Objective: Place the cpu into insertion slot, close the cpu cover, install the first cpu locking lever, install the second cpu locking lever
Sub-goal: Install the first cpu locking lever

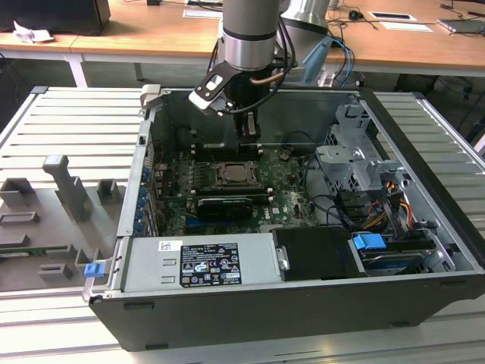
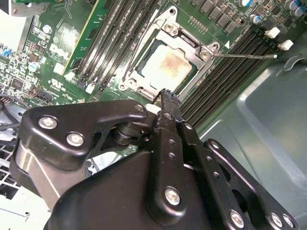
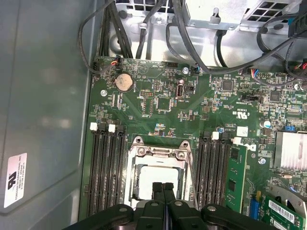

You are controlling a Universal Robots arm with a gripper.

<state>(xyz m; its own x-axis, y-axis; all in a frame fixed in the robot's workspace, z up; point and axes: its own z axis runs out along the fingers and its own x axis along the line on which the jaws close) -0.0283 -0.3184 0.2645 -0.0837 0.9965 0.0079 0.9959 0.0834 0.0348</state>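
- Arm point(image 1: 248, 34) reaches down into the open computer case point(image 1: 303, 311), which lies on its side on the slatted desk point(image 1: 68, 121).
- Pincer point(image 1: 248, 133) hangs above the circuit board point(image 1: 284, 199), by the side of the socket point(image 1: 239, 176) nearest the case's far wall.
- Pincer fingers point(image 3: 158, 191) are pressed together in both wrist views, with nothing between them.
- In the second wrist view the pincer tip point(image 2: 168, 96) is just beside one edge of the socket. Can't tell if it touches.
- Chip point(image 2: 165, 64) is seated in the socket, pale face up and mid-board.
- Cover point(image 2: 199, 48) lies flat over the chip, whose face shows through the cutout.
- One thin lever point(image 2: 244, 56) juts out from a socket corner across the memory slots point(image 2: 225, 72). Can't tell if it is latched.
- A second thin rod point(image 2: 136, 48) runs along the opposite socket edge.
- Memory slots flank the socket on both sides in the first wrist view point(image 3: 108, 167).
- Coin battery point(image 3: 124, 82) sits near a board corner, and cables point(image 3: 192, 38) loop past the board edge.
- On the desk at the exterior view's left there are grey fixture blocks point(image 1: 64, 182), with a blue clip point(image 1: 93, 268) by the case's near corner.
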